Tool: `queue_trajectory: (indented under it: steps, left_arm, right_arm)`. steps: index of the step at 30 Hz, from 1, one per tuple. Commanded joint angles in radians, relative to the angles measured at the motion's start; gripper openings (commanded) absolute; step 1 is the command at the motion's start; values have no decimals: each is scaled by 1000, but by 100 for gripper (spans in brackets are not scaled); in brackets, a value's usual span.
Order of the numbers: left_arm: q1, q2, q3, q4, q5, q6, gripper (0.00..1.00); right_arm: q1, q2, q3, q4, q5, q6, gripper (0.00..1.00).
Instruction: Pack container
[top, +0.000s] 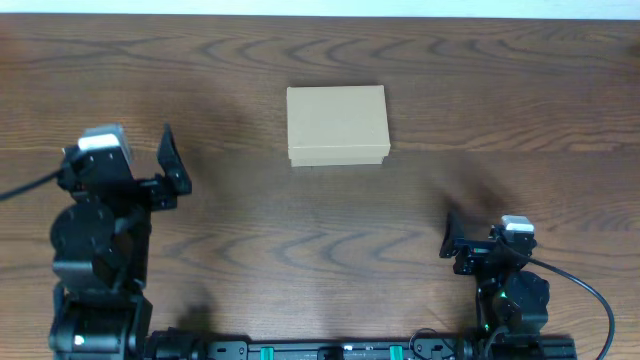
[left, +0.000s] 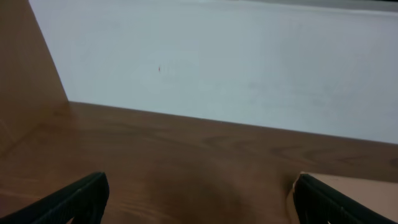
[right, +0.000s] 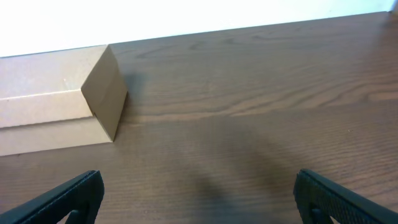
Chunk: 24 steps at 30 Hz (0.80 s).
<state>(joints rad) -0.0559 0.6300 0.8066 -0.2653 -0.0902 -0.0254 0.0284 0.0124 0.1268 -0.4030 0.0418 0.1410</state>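
The container (top: 337, 124), a plain brown cardboard box with its lid down, lies on the wooden table (top: 300, 240) a little behind the middle. My left gripper (top: 102, 150) is at the left, open and empty, pointing toward the back edge. Its wrist view shows bare wood between the fingers (left: 78, 200), with a corner of the container (left: 367, 193) behind the right one. My right gripper (top: 515, 236) sits low at the front right, open and empty. In its wrist view the container (right: 56, 102) stands ahead to the left, well beyond the fingers (right: 65, 200).
A pale wall (left: 236, 62) rises just past the table's back edge. The arm bases (top: 330, 350) line the front edge. Bare wood surrounds the box on all sides.
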Motion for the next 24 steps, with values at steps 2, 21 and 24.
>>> queue_trajectory:
  steps: [2, 21, 24]
  left_arm:
    - [-2, -64, -91, 51, -16, 3, 95]
    - [-2, -282, -368, 170, -17, 3, 96]
    - [-2, -311, -394, 171, -17, 3, 95]
  right_arm:
    - [1, -7, -8, 0, 7, 0, 99]
    - [1, -7, -8, 0, 7, 0, 99]
    - [1, -7, -8, 0, 7, 0, 99]
